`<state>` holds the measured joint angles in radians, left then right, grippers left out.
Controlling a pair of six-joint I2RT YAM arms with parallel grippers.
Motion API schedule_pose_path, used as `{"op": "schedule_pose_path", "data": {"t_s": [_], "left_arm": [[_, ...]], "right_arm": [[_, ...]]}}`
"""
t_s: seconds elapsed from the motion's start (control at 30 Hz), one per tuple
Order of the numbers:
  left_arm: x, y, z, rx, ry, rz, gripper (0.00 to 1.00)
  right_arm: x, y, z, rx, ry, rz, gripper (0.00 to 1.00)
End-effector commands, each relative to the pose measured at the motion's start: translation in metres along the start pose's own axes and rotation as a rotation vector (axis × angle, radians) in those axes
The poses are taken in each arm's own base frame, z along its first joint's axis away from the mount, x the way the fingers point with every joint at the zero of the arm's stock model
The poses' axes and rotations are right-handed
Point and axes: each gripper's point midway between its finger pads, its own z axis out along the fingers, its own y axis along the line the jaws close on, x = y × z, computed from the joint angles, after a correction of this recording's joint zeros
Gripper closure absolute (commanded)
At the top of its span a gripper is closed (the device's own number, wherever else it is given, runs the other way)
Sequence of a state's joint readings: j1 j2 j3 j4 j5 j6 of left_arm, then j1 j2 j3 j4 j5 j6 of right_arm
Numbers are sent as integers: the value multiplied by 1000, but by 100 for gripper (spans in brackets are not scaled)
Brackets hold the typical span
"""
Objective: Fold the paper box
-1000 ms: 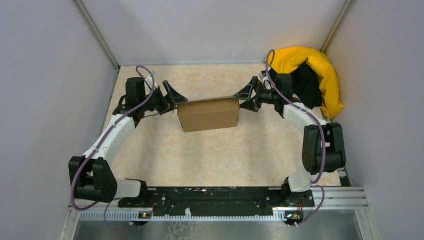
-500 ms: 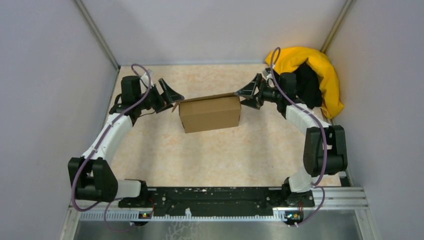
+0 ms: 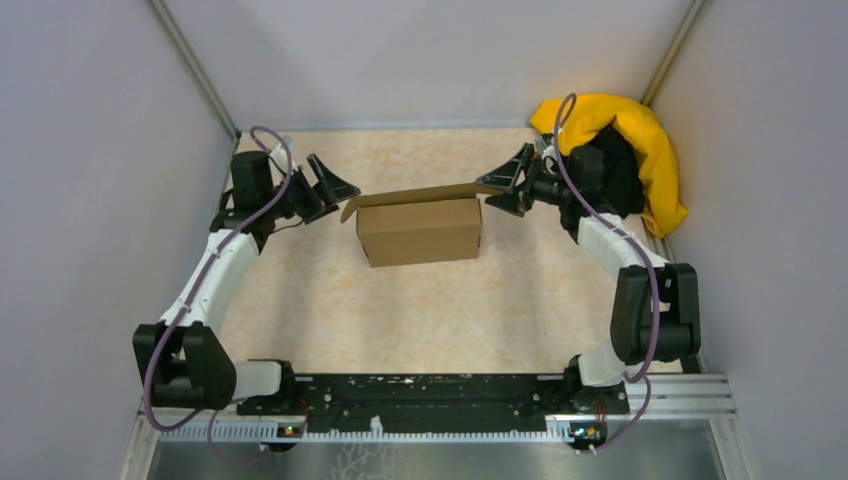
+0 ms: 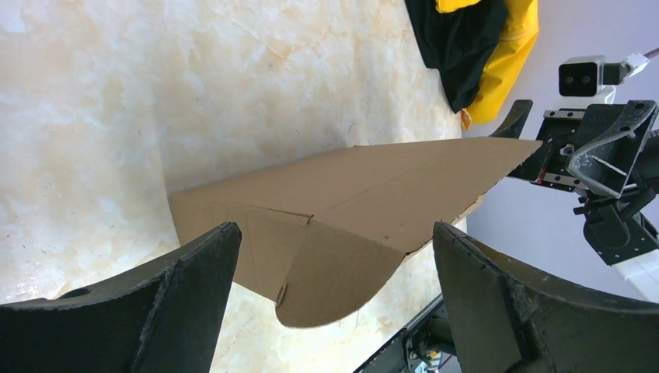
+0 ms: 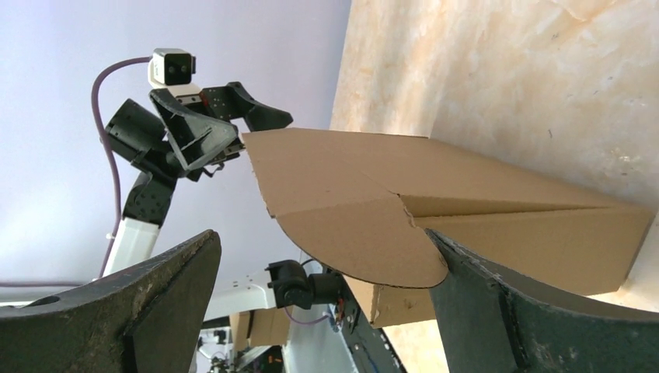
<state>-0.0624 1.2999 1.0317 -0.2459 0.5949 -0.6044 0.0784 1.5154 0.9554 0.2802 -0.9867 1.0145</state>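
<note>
Box (image 3: 418,229) sits on the table (image 3: 420,300), twd the far side, lid lifted a bit w/ rounded end flaps sticking out. Risk imo: a claw coming in catches a flap and bends it, or shoves the whole box sideways. Left claw (image 3: 330,198) and right claw (image 3: 492,192) hover just off each end, both wide open, holding nothing, arms stretched fwd and angled inward.

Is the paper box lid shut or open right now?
Open. The paper box lid sits lifted above the body, and its rounded side flap hangs outside, not tucked in.
</note>
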Motion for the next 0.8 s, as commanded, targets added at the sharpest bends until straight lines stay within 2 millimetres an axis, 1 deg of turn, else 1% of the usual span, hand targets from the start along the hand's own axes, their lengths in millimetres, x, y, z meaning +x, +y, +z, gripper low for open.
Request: {"op": "schedule_pose_path", "data": {"t_s": [0.0,0.13,0.27,0.37,0.43,0.5,0.57,0.67,0.77], "left_arm": [[-12,-7,-7,26,-45,46,1],[-9,-1,-2,26,-40,28,1],[-5,3,1,29,-42,16,1],[-4,3,-1,24,-48,19,1],[-6,1,-5,18,-63,29,1],[-10,-5,-11,22,-84,46,1],[-16,-13,-19,26,-108,65,1],[-22,-28,-32,43,-136,95,1],[-23,-40,-45,57,-150,121,1]], "right_arm": [[-14,13,-13,3,-54,-91,1],[-11,-4,-14,55,-51,-82,1],[-2,-26,-12,99,-19,-54,1],[3,-36,-16,129,-20,-53,1],[5,-39,-21,139,-31,-61,1],[5,-36,-29,141,-50,-75,1],[6,-29,-36,144,-68,-97,1],[7,-14,-46,161,-100,-163,1],[12,3,-59,187,-143,-220,1]]}}
